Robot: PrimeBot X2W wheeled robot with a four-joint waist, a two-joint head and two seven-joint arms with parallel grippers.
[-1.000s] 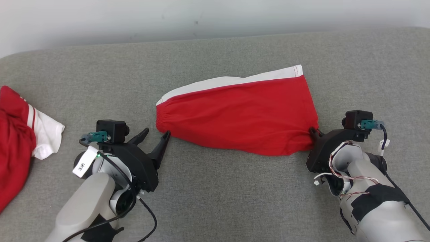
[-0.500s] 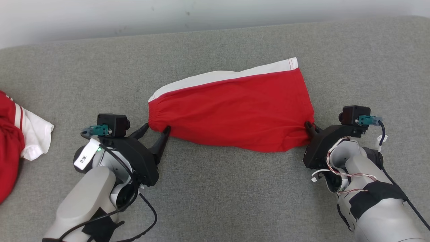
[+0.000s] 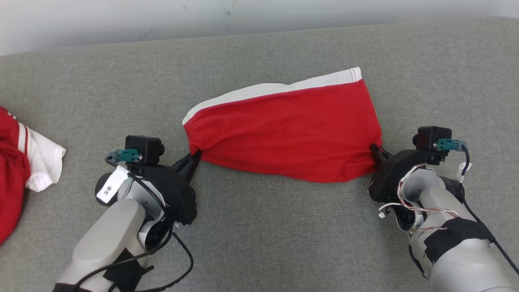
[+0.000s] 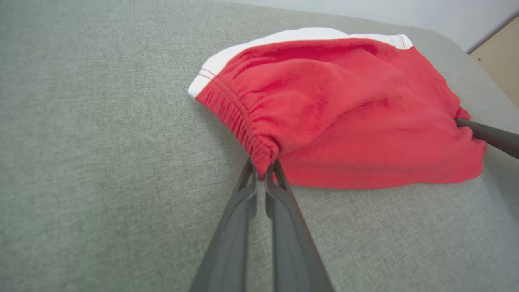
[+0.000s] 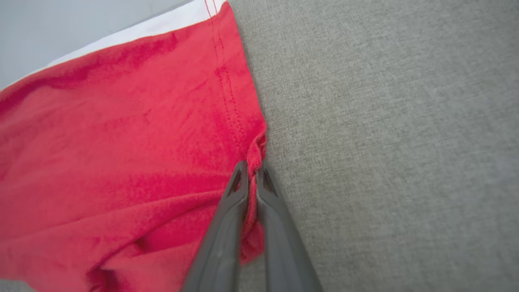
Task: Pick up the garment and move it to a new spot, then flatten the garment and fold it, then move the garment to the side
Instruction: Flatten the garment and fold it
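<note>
Shorts [image 3: 284, 138], red with a white band along the far edge, lie spread across the middle of a grey cushion [image 3: 263, 243]. The gathered waistband is toward the robot's left and the stitched hem toward its right. The left gripper [image 3: 194, 156] is clenched on the near corner of the waistband. In the left wrist view its two dark fingers [image 4: 243, 211] meet, with a fold of the red elastic edge pinched between their tips. The right gripper [image 3: 375, 151] is likewise closed on the near corner of the hem. The right wrist view shows a small bunch of red cloth squeezed between its tips, just beside the double seam. Between the two grips the near edge curves and lies on the cushion. The cloth is wrinkled near the right corner and smoother toward the white band. A second red-and-white garment [image 3: 36, 160] lies crumpled at the cushion's left side, well apart from both grippers. A pale wall [image 3: 243, 16] runs behind the cushion.
</note>
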